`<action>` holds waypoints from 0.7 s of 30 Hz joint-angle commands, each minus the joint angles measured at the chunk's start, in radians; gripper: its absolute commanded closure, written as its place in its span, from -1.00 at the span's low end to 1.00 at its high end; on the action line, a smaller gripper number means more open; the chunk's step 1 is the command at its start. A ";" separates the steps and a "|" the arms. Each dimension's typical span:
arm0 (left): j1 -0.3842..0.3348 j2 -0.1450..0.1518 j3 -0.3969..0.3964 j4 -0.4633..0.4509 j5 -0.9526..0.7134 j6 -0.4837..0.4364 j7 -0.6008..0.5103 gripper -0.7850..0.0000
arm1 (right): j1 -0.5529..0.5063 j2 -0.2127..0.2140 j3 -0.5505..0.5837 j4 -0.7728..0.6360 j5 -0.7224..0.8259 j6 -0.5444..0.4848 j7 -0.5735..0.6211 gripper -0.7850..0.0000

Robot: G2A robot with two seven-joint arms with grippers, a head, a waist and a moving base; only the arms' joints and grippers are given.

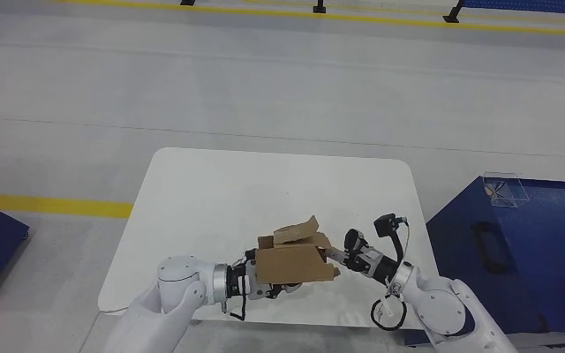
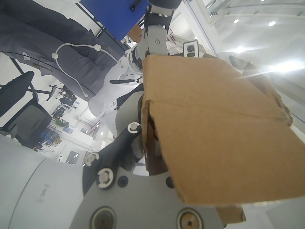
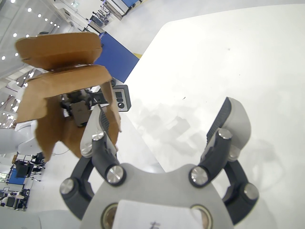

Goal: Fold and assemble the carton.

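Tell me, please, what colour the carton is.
Plain brown cardboard, with no pattern visible; the carton shows best in the left wrist view.

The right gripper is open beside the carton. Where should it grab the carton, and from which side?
Probably the loose flap on the end of the carton that faces the right gripper. It is a thin, free panel that would fit between the open jaws, and it hangs right beside them. Come in from that open end, opposite the left gripper, which holds the other side.
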 commanded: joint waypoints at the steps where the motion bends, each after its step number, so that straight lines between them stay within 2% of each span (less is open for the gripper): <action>1: 0.000 0.001 0.004 -0.008 0.004 -0.002 -0.002 1.00 | 0.009 -0.003 -0.019 0.009 -0.022 0.012 -0.008 -1.00; 9: 0.004 0.006 0.012 -0.026 0.013 -0.013 -0.006 1.00 | 0.025 -0.012 -0.040 0.025 -0.016 0.010 -0.028 -1.00; 17: -0.003 0.007 0.020 0.000 0.002 -0.027 0.004 1.00 | -0.046 -0.004 0.082 -0.052 0.103 -0.038 -0.070 -1.00; 21: -0.003 0.008 0.028 -0.006 0.022 -0.043 0.018 1.00 | -0.092 -0.001 0.122 -0.105 0.116 -0.054 -0.069 -1.00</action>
